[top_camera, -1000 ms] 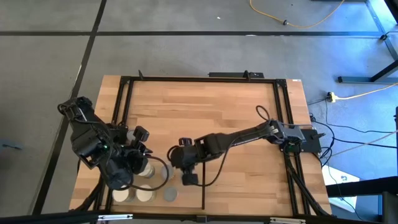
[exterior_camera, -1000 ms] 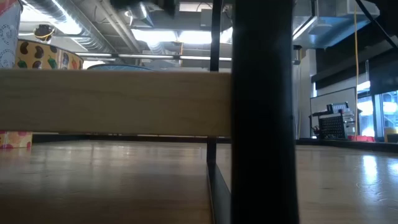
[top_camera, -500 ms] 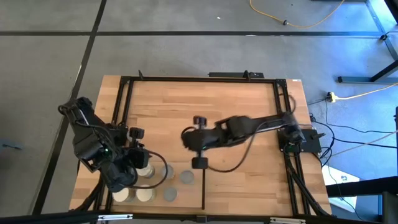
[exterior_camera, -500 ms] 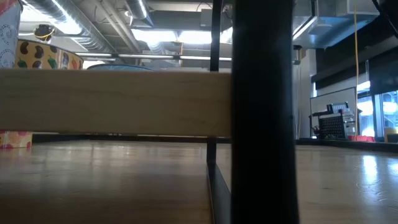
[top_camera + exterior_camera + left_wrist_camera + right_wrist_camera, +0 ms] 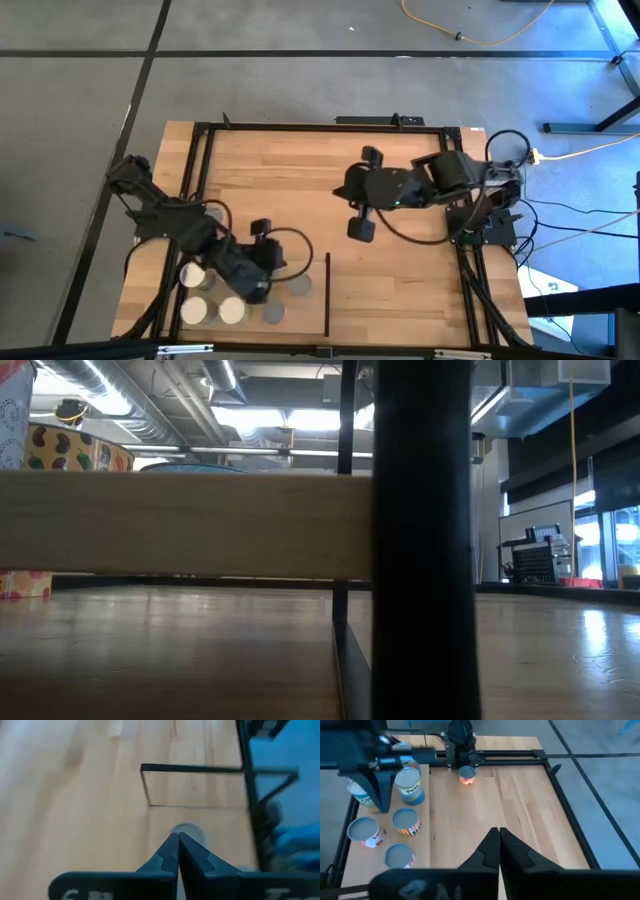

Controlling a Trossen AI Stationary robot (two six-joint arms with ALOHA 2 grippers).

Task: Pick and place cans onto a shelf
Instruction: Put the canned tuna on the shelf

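1. Now the left gripper (image 5: pixel 262 232) hovers over the near-left corner of the table (image 5: pixel 330 180), its fingers (image 5: pixel 176 851) pressed together on nothing.
2. The right gripper (image 5: pixel 358 226) hangs over the middle-right of the table, well apart from the cans (image 5: pixel 232 310); its fingers (image 5: pixel 495 845) are also pressed together and empty.
3. The cans stand upright in a cluster on the shelf (image 5: pixel 300 318), on the left of the thin black divider (image 5: pixel 328 292); one grey-topped can (image 5: pixel 301 286) stands just beside the divider.
4. In the right wrist view another can (image 5: pixel 466 774) stands alone, apart from the cluster.
5. Judging by looks, these are stiff metal cylinders with smooth, possibly slippery labels, light to moderately heavy, not fragile.
6. Best hold is probably across the curved sides near mid-height, fingers opposite each other, so the can neither tips nor slides out.
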